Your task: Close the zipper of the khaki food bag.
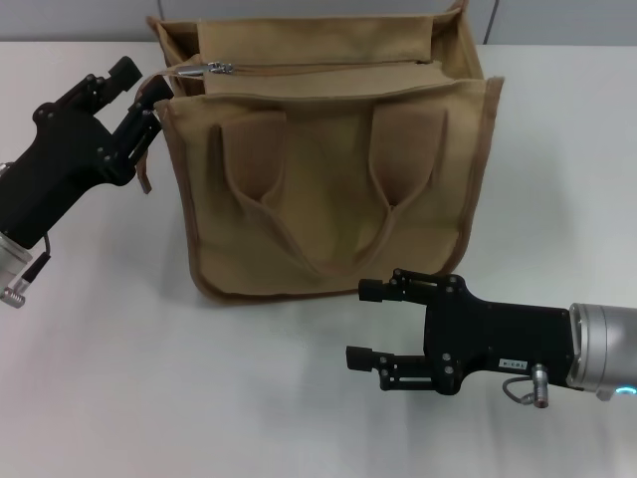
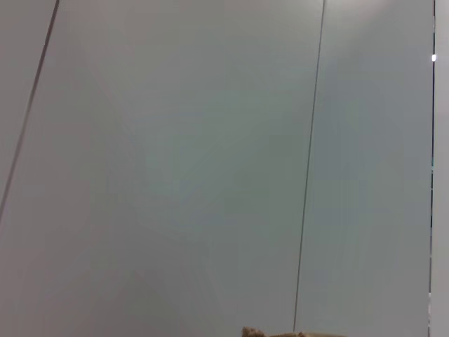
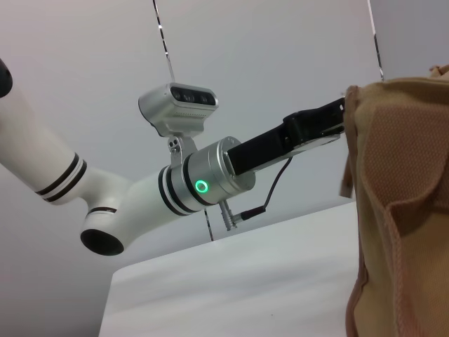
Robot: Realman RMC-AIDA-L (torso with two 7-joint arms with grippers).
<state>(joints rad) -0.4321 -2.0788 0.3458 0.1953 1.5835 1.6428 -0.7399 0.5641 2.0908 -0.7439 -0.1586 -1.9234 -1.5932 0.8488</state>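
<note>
Zipper pull beside left claw; right claw apart.

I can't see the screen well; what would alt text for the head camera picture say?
A boxy tan canvas food bag stands on a white table, its silver zipper pull at the left end of the top. The left black end effector is at the bag's upper left corner; the right black end effector lies open in front of the bag.
</note>
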